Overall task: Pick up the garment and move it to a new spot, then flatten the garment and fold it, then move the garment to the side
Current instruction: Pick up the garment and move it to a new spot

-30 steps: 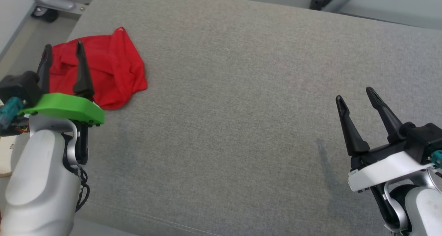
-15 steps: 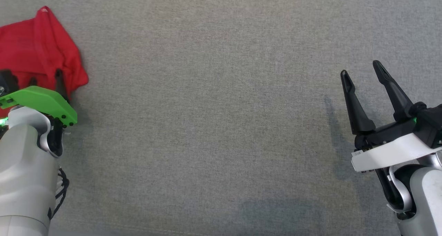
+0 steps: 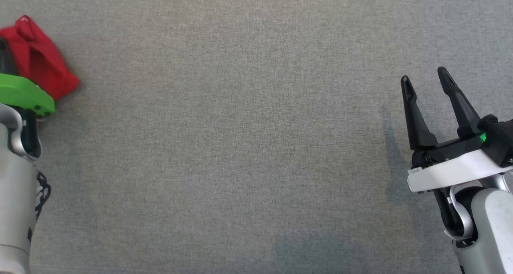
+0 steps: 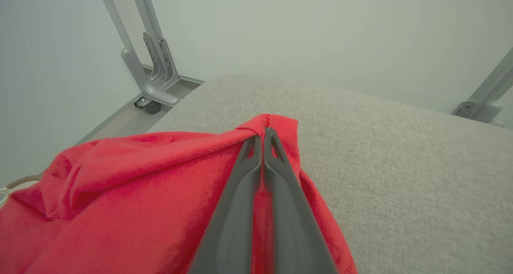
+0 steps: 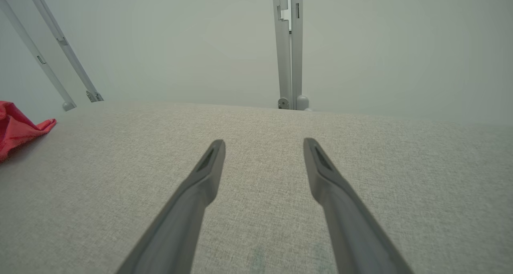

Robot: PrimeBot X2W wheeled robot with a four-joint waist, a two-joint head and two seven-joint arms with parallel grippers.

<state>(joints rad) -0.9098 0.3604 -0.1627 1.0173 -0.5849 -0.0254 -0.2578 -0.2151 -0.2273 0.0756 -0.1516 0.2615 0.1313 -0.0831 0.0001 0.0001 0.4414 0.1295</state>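
The head camera looks steeply down on the grey cushion [image 3: 248,146]. Wrist cameras skim low toward its far edge, the left close over the red garment [image 4: 120,186], which all three share.

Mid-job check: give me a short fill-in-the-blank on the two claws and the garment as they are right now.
1. The left claw is shut on a fold of the ___ garment.
2. The right claw is ___, with nothing between its fingers, over the grey cushion.
3. In the head view the garment lies at the ___ edge of the picture.

Missing words: red; open; left
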